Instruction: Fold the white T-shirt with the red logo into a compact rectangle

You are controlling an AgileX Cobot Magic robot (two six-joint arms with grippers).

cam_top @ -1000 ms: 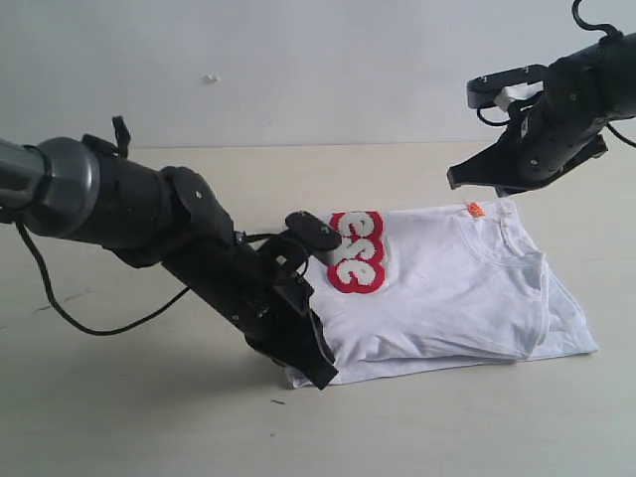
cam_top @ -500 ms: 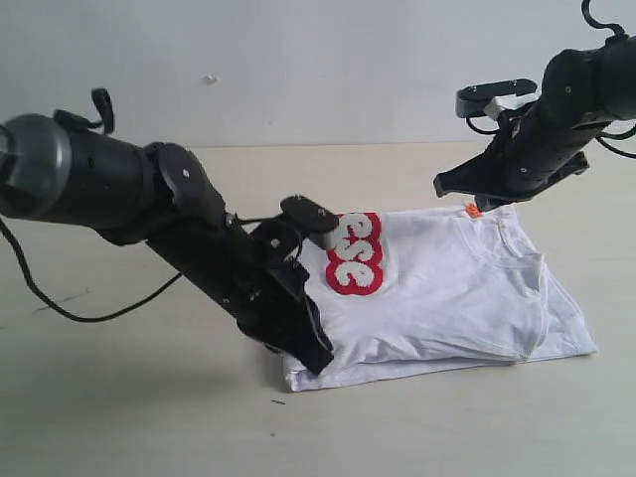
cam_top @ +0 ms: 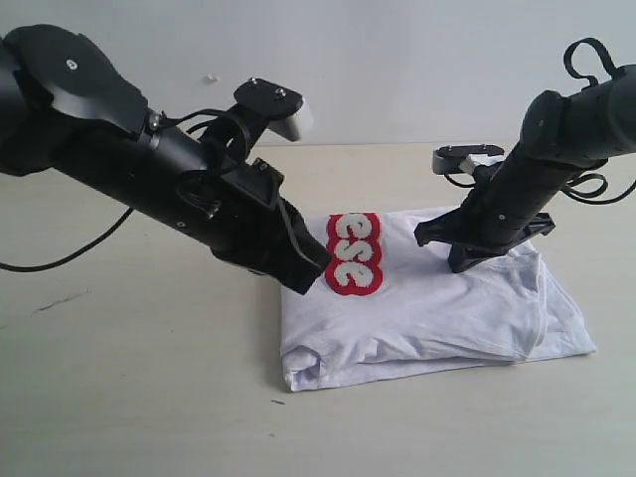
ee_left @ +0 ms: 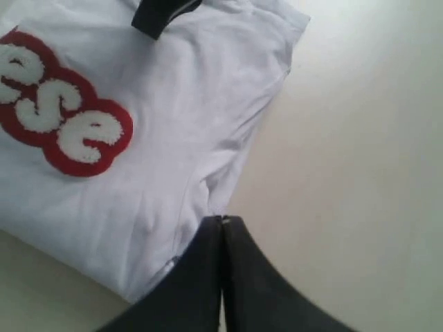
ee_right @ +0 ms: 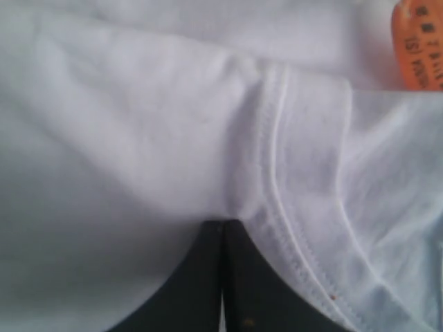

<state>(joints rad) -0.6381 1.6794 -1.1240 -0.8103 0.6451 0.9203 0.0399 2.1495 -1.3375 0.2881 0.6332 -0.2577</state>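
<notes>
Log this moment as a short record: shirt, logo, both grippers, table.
garment: white T-shirt, folded into a rough rectangle, layers uneven at the front edge
surface: pale table, shirt lying flat on it
logo: red logo, face up, only the letters "ese" showing
left gripper: shut, holding nothing, over the shirt's edge near the logo
right gripper: shut, tips against the ribbed collar; cannot tell whether cloth is pinched
tag: orange neck tag, near the collar

Pale beige tabletop [cam_top: 119,397] — plain whitish wall [cam_top: 397,60] behind, evenly lit.
</notes>
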